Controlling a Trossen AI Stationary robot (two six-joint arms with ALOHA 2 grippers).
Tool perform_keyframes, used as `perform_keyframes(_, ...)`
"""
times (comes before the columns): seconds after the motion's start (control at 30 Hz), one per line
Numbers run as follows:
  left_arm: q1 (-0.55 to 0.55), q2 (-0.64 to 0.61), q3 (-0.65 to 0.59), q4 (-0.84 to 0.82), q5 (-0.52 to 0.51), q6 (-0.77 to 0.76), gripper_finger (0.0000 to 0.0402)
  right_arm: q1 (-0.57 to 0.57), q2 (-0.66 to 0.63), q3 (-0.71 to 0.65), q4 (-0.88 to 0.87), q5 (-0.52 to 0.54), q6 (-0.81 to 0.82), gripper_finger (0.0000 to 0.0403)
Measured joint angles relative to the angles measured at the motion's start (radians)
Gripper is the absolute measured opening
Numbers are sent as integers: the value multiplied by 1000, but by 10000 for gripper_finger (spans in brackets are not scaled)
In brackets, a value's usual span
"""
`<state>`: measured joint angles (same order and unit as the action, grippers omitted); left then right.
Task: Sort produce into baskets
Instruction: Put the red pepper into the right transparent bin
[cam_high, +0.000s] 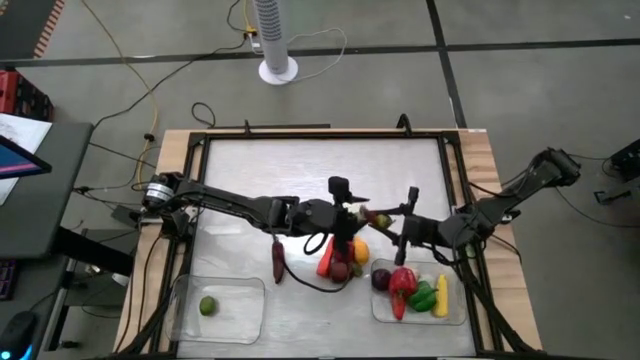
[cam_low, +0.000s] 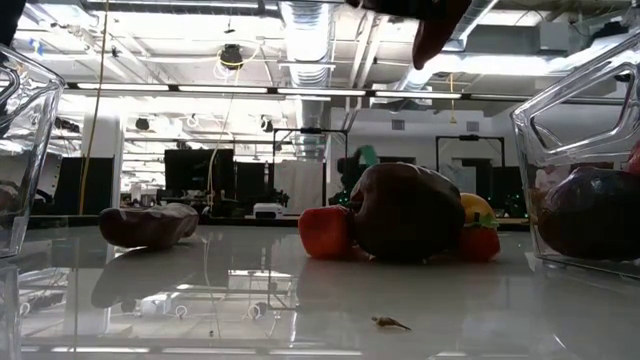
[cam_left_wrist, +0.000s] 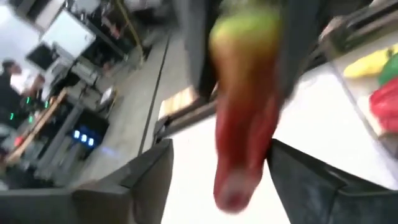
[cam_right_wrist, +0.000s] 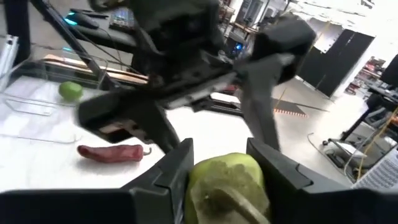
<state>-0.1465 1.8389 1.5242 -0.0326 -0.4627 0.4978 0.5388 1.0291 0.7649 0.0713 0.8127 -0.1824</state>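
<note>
The left basket (cam_high: 222, 310) holds one lime (cam_high: 208, 305). Mid-surface, the left pincer (cam_high: 352, 215) stands open around a red-green pepper (cam_high: 377, 219) gripped by the right pincer (cam_high: 392, 225). The right basket (cam_high: 420, 298) holds mixed produce.

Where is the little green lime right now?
In the high view the lime sits alone in the left basket, at the table's front left corner, with the dark red pepper lying just outside it.

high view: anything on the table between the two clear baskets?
Mostly bare tabletop. Between the left basket, holding only a lime, and the right basket nothing sits directly; the produce pile and a dark red pepper lie just beyond that stretch, high view.
</note>
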Motion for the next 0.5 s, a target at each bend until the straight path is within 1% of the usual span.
perform_keyframes(0.1, -1, -10, 0, -101, -9, -58, 265, 47, -26, 29, -85, -5, 54, 166)
perform_keyframes(0.27, -2, -43, 0, -240, 138, -171, 263, 151, -86, 68, -273, -12, 228, 142)
perform_keyframes(0.4, -2, -68, 0, -336, 256, -262, 256, 223, -122, 74, -392, -90, 420, 147)
perform_keyframes(0.5, -8, -68, 0, -368, 310, -336, 254, 269, -127, 75, -510, -170, 601, 161)
